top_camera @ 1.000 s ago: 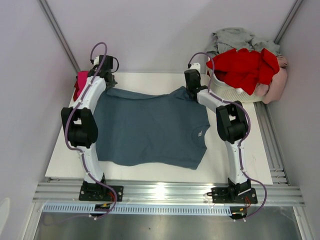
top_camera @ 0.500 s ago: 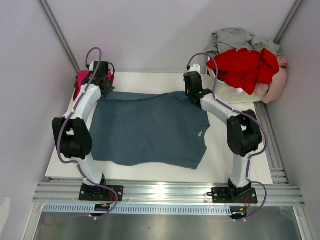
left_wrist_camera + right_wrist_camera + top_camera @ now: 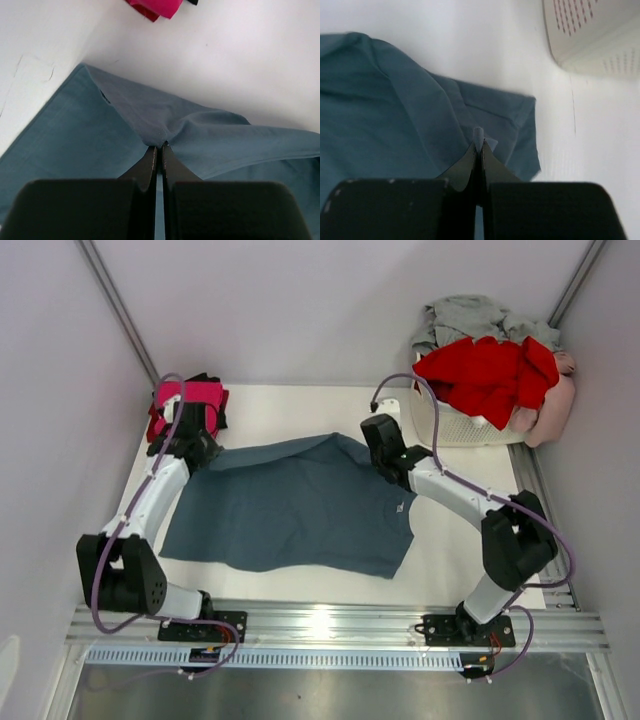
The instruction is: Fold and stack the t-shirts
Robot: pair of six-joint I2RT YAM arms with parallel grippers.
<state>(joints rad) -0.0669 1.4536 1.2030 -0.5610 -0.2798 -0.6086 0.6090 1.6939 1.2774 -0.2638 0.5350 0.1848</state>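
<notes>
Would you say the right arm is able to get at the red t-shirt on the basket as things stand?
Probably not yet: the right gripper is pinched shut on the blue-grey t-shirt. Nothing stands between it and the red t-shirt heaped on the basket.

Enclosure: back wall (image 3: 300, 310), L wall (image 3: 50, 440) and R wall (image 3: 612, 460) are plain pale lilac-white panels. Grey metal profiles run up both back corners, L (image 3: 115, 310) and R (image 3: 580, 275).

Table (image 3: 290, 405): flat matt white top, centre of enclosure; thin hairline mark (image 3: 20, 62) on surface near L side, nature unclear.

Frame: aluminium rail (image 3: 380, 620) along near edge of table, similar grooved rail (image 3: 545, 530) along R side. Below it a slotted strip (image 3: 340, 658), then a dull steel sheet (image 3: 330, 695) at bottom.

Light: soft, even, approx from above; one bright glare spot (image 3: 320, 618) on near rail, shadows weak
</notes>
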